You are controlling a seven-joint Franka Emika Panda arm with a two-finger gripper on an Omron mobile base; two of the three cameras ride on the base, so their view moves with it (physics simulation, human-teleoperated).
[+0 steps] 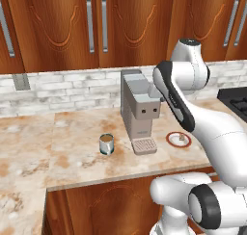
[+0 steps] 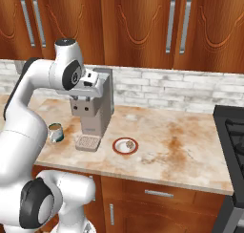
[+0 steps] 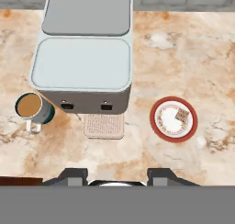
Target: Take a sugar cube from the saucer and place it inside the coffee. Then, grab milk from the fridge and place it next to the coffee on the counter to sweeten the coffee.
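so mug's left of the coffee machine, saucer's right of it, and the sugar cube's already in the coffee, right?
Not quite. The sugar cube lies on the saucer, not in the coffee, as the hand view shows. The rest holds: mug left of the coffee machine, saucer to its right.

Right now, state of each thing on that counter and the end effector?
coffee: upright, brown liquid inside, left of the coffee machine.
saucer: flat on the counter, right of the machine.
sugar cube: on the saucer, untouched.
coffee machine: upright, drip tray bare.
end effector: high over the counter, holding nothing; fingers apart.
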